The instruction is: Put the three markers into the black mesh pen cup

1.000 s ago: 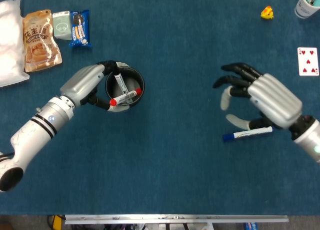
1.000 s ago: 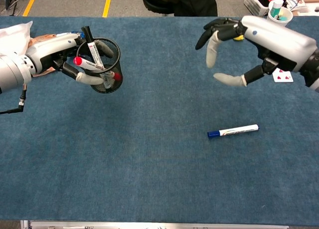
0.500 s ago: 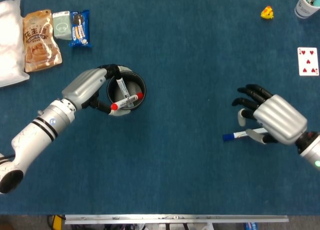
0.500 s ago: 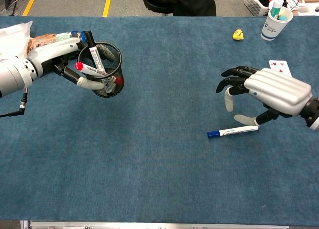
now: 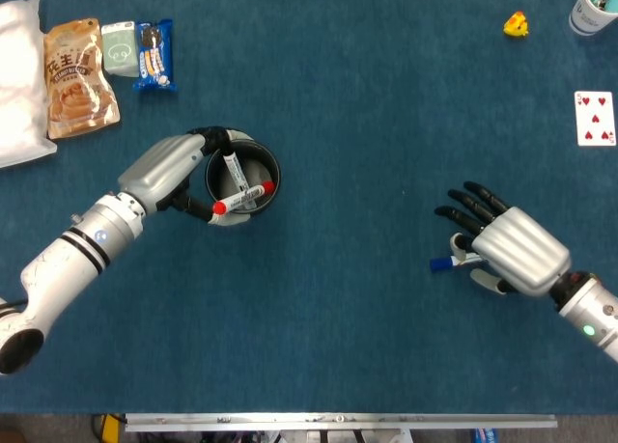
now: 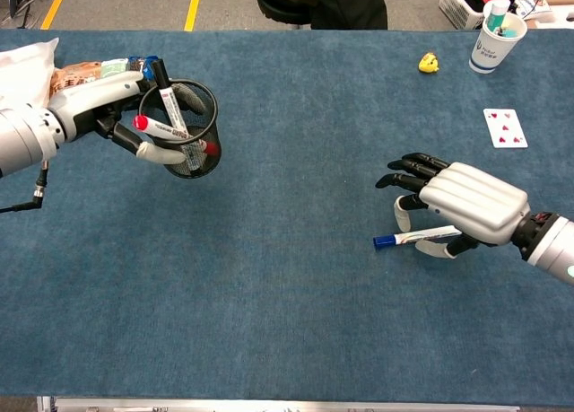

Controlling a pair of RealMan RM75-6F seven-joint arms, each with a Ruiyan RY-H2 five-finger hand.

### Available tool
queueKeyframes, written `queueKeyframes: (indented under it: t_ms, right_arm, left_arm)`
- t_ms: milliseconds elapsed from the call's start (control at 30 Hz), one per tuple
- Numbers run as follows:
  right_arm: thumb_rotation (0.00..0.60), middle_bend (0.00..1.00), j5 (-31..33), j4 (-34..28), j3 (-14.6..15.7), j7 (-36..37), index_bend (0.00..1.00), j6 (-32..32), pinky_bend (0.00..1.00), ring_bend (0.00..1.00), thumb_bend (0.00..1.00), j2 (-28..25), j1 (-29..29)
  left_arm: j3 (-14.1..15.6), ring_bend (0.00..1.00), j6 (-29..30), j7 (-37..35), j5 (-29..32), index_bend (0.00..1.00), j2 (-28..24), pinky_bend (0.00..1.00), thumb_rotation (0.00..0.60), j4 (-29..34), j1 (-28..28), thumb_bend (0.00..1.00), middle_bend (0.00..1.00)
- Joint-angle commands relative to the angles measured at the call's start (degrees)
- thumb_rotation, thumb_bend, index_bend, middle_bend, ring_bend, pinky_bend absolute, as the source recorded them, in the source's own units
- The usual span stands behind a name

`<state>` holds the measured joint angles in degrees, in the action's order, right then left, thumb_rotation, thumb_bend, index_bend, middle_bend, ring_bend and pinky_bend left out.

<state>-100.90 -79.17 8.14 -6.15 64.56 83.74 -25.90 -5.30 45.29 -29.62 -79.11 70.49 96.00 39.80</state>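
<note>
Blue felt covers the table (image 6: 287, 304), and on it three markers can be counted: two already stand in the black mesh pen cup (image 5: 241, 185), a red-capped marker (image 5: 241, 195) leaning across the rim and a black-capped marker (image 6: 167, 96) poking up beside it, while the third, a blue-capped marker (image 6: 408, 238), lies flat well to the right. One left hand (image 5: 172, 168) wraps its fingers around the cup's wall and holds it upright. One right hand (image 6: 457, 206) sits palm-down directly over the blue-capped marker, fingers curved with the thumb under the barrel; whether it truly grips the marker cannot be told. Compared with a second ago, the right hand has dropped from high above the table to the marker, and the cup has barely shifted. Far off lie one playing card (image 5: 595, 118), one yellow toy (image 5: 516, 23), one paper cup (image 6: 490, 41) and some snack packets (image 5: 79, 74).
</note>
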Motion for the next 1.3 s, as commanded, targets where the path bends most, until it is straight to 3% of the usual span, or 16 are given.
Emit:
queueKeyframes:
  t_ms: [33,800,1300]
  right_arm:
    - [0.600,0.17,0.7,1.3,-0.2,-0.4,0.53,-0.6,0.00,0.00,0.23,1.2,0.2]
    - [0.600,0.17,3.0,4.9,-1.3,-4.4,0.53,-4.5,0.00,0.00,0.23,5.8,-1.7]
    - [0.600,0.18,4.3,4.8,-1.2,-5.5,0.54,-5.1,0.00,0.00,0.33,6.0,-1.7]
  left_arm:
    - [0.1,0.16,-0.1,-0.1,-0.1,0.28,0.2,0.13,0.495,-0.1,0.0,0.15,0.21]
    - [0.4,0.16,0.3,-2.1,-1.2,0.28,0.3,0.13,0.493,-1.1,-0.1,0.15,0.21]
    - [0.7,0.15,0.7,-2.9,-1.9,0.28,0.5,0.13,0.495,-1.5,-0.1,0.15,0.20]
